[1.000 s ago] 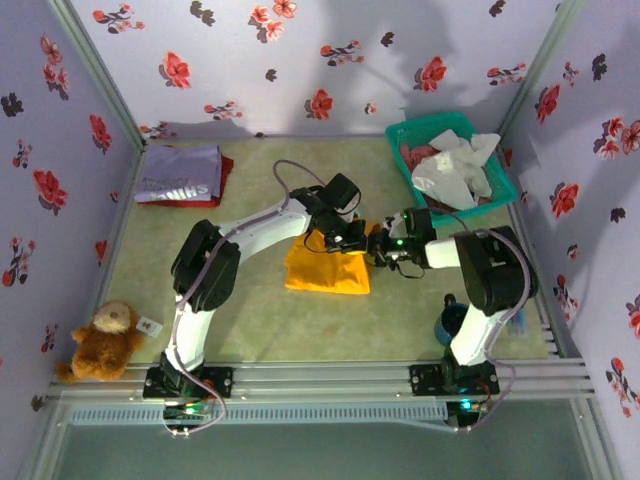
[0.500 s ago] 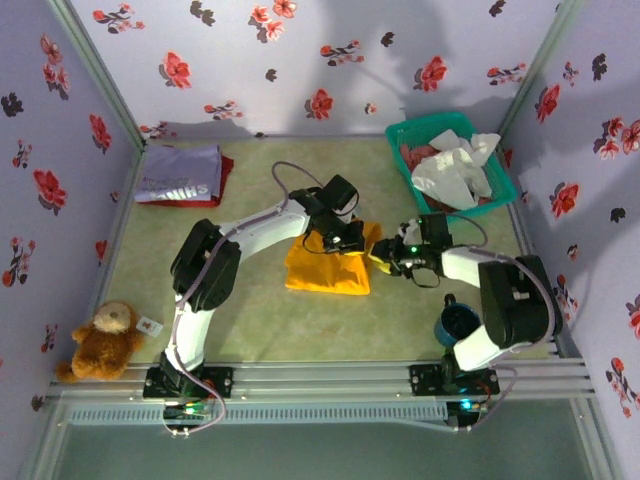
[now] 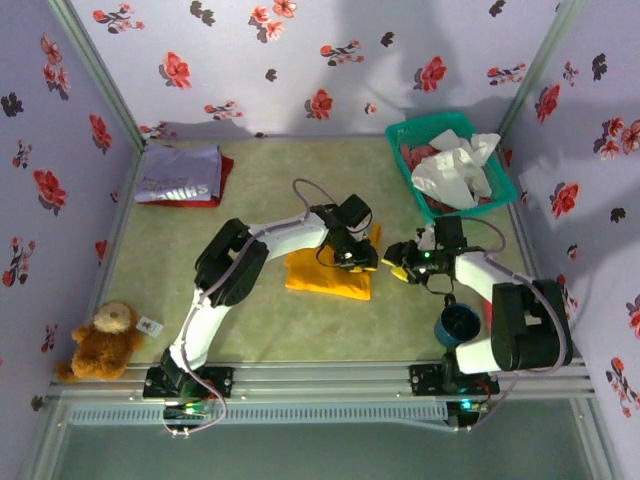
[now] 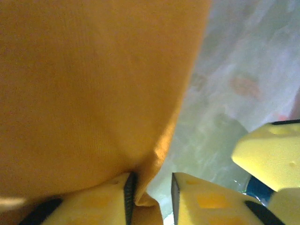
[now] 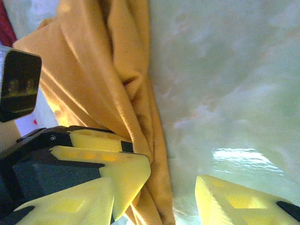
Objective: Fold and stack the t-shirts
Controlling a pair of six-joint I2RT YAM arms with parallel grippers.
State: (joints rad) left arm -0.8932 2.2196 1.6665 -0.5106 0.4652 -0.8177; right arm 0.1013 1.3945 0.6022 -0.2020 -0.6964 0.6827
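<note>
orange-yellow cloth, the plain t-shirt (image 3: 325, 274), lies folded flat mid-table, its near and left edges straight, its right edge bunched. the left gripper (image 3: 360, 262) sits on that right edge. in the left wrist view the hem falls between its fingers (image 4: 112, 197), which stand a little apart; whether they press the cloth is hard to say, but they look released. the right gripper (image 3: 397, 270) is just beside the shirt's right edge, jaws wide, nothing held. in its own view the cloth runs past one finger (image 5: 234, 204) with bare table between.

the table (image 3: 300, 330) is open in front of the shirt and to its left. the lavender t-shirt (image 3: 180, 175) rests on the red one (image 3: 224, 180) at the far left corner, well apart. the white shirt (image 3: 455, 165) spills over the teal basket (image 3: 402, 135) at far right. the teddy bear (image 3: 100, 340) sits near left.

half a second ago the right gripper was at the shirt's raised far-right corner; it has since drawn back rightward, the corner is down, and the left gripper has shifted right.
</note>
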